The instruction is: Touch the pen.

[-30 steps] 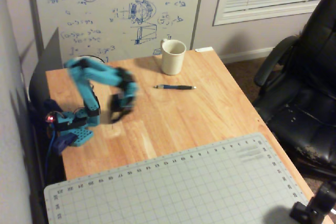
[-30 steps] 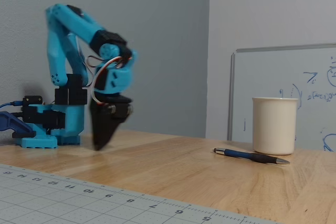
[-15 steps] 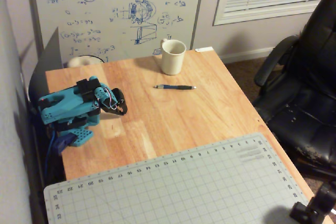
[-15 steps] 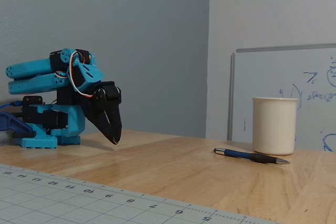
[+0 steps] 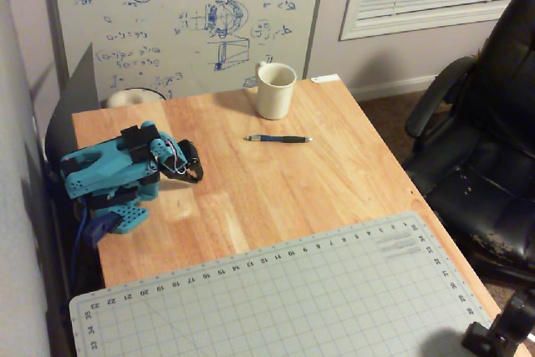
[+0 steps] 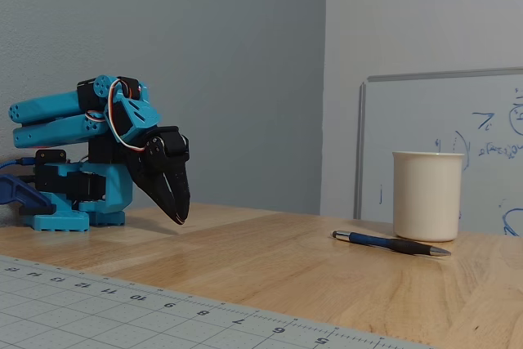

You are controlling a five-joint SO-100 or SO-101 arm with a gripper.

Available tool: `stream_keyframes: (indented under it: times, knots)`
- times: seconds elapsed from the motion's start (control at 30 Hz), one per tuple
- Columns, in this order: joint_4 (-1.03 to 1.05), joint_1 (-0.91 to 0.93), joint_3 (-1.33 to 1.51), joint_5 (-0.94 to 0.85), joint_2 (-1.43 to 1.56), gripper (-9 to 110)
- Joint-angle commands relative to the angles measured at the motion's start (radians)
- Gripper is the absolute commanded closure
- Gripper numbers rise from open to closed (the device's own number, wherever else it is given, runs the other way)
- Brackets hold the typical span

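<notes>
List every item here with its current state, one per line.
gripper: shut, tips pointing down just above the table, holding nothing.
arm: folded back over its base, far from the pen.
pen: lying flat on the table, untouched.
mug: upright behind the pen, apart from it.
cutting mat: flat on the table's near edge.

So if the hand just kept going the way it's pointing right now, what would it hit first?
The hand points steeply down with a slight lean toward the pen side, so it would most likely meet the bare wooden table just below its tips first. The pen and mug lie well off that line.
</notes>
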Motion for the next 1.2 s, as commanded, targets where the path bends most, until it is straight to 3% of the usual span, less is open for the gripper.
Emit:
stream_keyframes:
  times: [0.0,0.33,0.67,0.9,1.17]
  knots:
    - [-0.015,-0.008,-0.161,-0.006,0.002,101]
    - [-0.078,-0.181,-0.433,-0.003,-0.199,101]
    - [-0.402,-0.198,-1.015,-0.005,-1.141,101]
    - [-0.413,-0.19,-1.562,-0.003,-1.672,101]
    - [-0.413,-0.156,-1.959,-0.005,-2.079,101]
